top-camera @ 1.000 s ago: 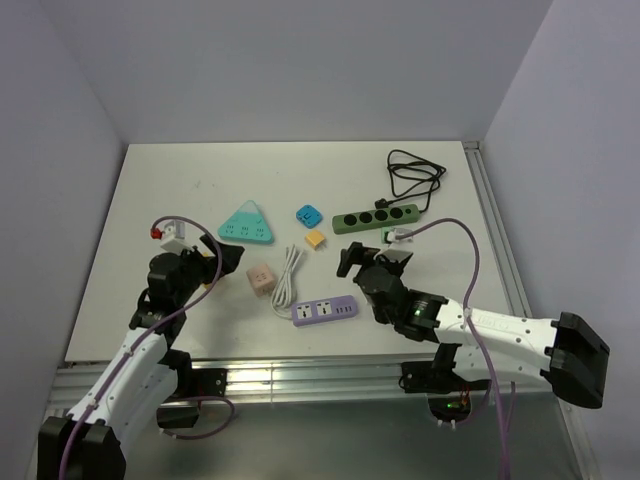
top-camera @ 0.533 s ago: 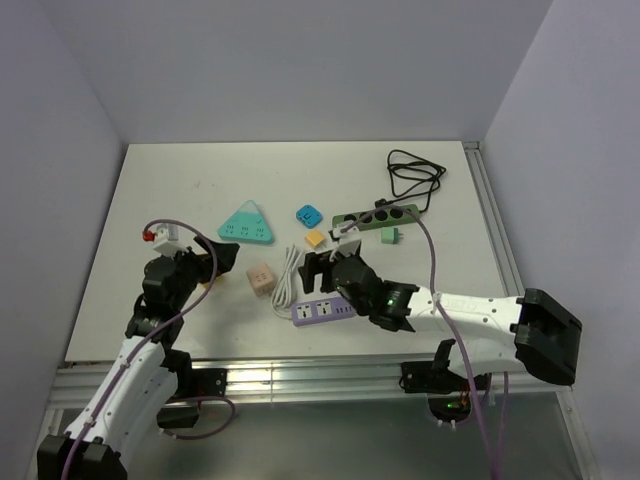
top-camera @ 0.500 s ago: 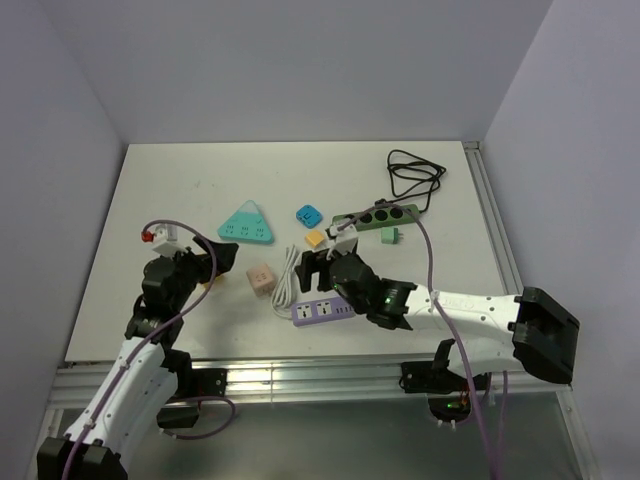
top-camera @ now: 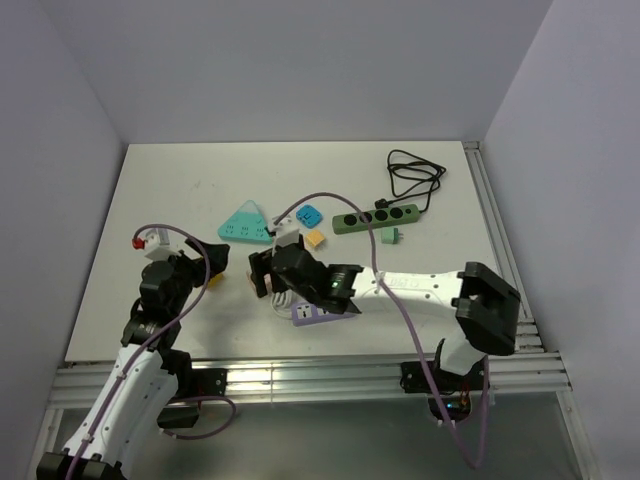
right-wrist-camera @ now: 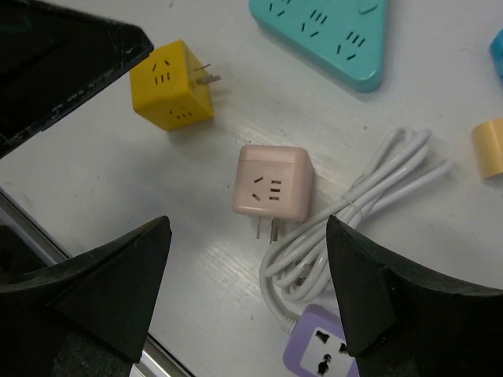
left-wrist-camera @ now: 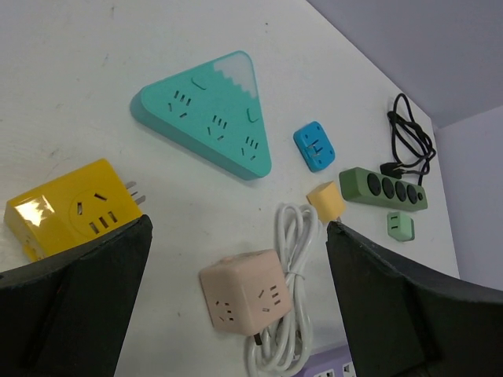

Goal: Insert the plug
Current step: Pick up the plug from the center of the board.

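A pink cube plug adapter (right-wrist-camera: 271, 182) lies on the white table with its prongs (right-wrist-camera: 267, 229) pointing toward the near edge. It also shows in the left wrist view (left-wrist-camera: 246, 297). My right gripper (right-wrist-camera: 247, 290) is open and empty above the cube, and hides most of it in the top view (top-camera: 262, 273). A purple power strip (top-camera: 322, 312) lies just right of it, with its coiled white cable (right-wrist-camera: 346, 228) beside the cube. My left gripper (top-camera: 205, 262) is open and empty, left of the cube, over a yellow cube adapter (left-wrist-camera: 71, 208).
A teal triangular socket block (top-camera: 247, 224), a blue adapter (top-camera: 309, 215), a small orange adapter (top-camera: 316, 239), a green power strip (top-camera: 375, 217) with a black cable (top-camera: 412, 175), and a small green adapter (top-camera: 389, 236) lie behind. The table's near edge is close below the purple strip.
My right arm has swung left, from right of the purple strip to over the pink cube. My left gripper has drawn back slightly to the left.
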You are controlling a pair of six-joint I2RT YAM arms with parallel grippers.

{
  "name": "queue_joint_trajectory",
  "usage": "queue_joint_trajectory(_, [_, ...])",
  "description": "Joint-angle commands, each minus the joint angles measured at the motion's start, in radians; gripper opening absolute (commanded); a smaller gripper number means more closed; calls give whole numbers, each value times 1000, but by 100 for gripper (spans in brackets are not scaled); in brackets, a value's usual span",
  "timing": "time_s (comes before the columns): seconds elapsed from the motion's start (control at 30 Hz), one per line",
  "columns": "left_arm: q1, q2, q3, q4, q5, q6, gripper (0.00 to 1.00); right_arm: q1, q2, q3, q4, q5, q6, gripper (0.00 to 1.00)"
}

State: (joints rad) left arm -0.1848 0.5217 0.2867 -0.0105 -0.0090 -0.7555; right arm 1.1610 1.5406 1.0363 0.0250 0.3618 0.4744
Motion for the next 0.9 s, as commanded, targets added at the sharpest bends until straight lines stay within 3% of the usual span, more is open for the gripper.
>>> queue_joint_trajectory(0.0, [-1, 0, 46, -29, -49, -18, 100, 25, 99, 89, -48, 22, -3, 86])
queue_joint_trajectory(0.37, [1, 15, 69, -74, -86, -39, 99, 35, 358, 281, -123, 115, -45, 85])
queue_joint_trajectory(0.63, [2, 37, 83, -71, -36, -44, 100, 11, 409, 269, -70, 120, -75, 79])
queue_joint_trajectory(0.87, [1, 32, 83, -62, 1, -42, 100, 6, 386, 170, 56, 65, -112, 66])
